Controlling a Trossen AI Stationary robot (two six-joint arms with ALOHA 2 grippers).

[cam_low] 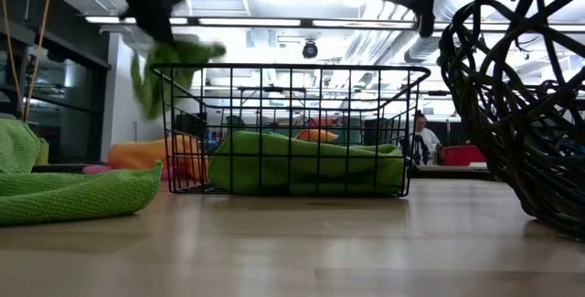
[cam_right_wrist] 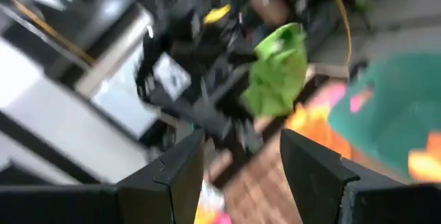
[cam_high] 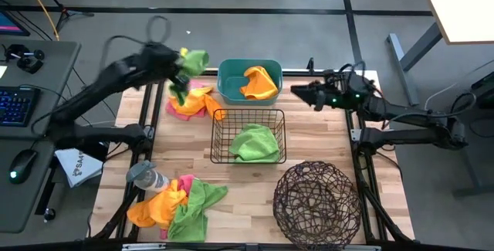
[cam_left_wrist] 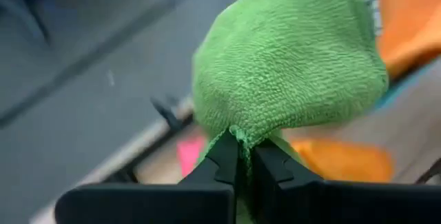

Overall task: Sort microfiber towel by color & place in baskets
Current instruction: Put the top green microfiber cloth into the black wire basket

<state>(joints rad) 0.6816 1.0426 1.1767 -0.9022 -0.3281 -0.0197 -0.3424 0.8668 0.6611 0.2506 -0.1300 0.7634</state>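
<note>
No text, label, brand or number can be read with confidence in any of the views. A white card or paper (cam_high: pixel 78 165) lying off the left edge of the bench (cam_high: pixel 324 139) carries some dark printed letters, but they are too small to make out. A white tag (cam_right_wrist: pixel 170 77) on the dark arm seen in the right wrist view is too blurred to read.

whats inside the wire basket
One green towel lies bunched in the wire basket, covering much of its floor. Whether anything sits beneath it cannot be seen.
</note>
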